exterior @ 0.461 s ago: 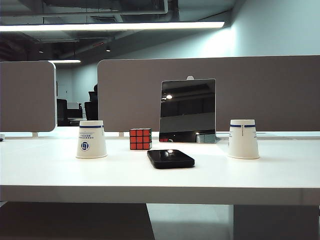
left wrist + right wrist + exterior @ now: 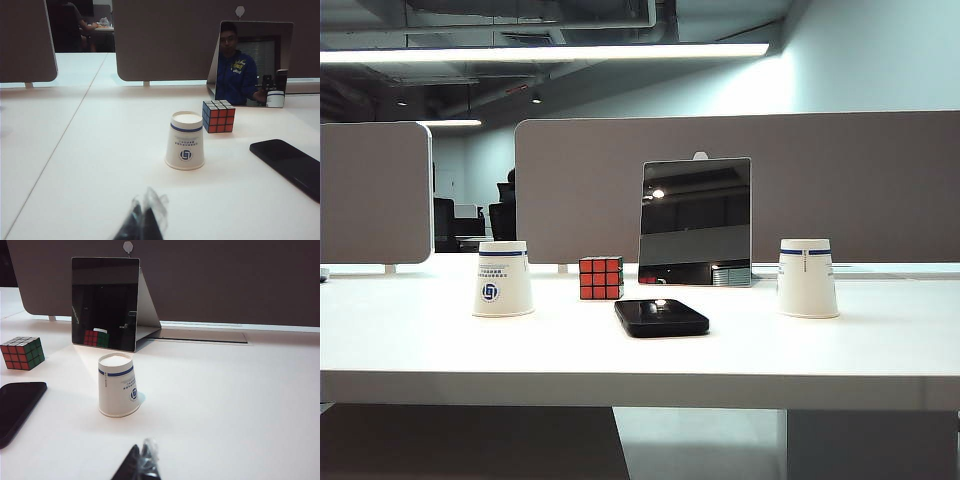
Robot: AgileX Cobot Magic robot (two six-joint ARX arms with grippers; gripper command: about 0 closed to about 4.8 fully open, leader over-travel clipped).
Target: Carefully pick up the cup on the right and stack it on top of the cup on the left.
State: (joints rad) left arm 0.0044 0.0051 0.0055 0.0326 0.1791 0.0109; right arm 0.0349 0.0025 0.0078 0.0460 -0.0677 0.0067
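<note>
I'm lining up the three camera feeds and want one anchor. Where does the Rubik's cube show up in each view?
Exterior view: the Rubik's cube stands mid-table, between the left cup and the mirror.
Left wrist view: the Rubik's cube sits just beyond the left cup, in front of the mirror.
Right wrist view: the Rubik's cube is at the frame's edge, above the phone.
Shared landmark: the mirror.

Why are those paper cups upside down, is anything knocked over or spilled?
Nothing is spilled or toppled. Both the left cup and right cup stand mouth-down, upright on the table, apart. The left gripper and right gripper are shut, short of them.
</note>
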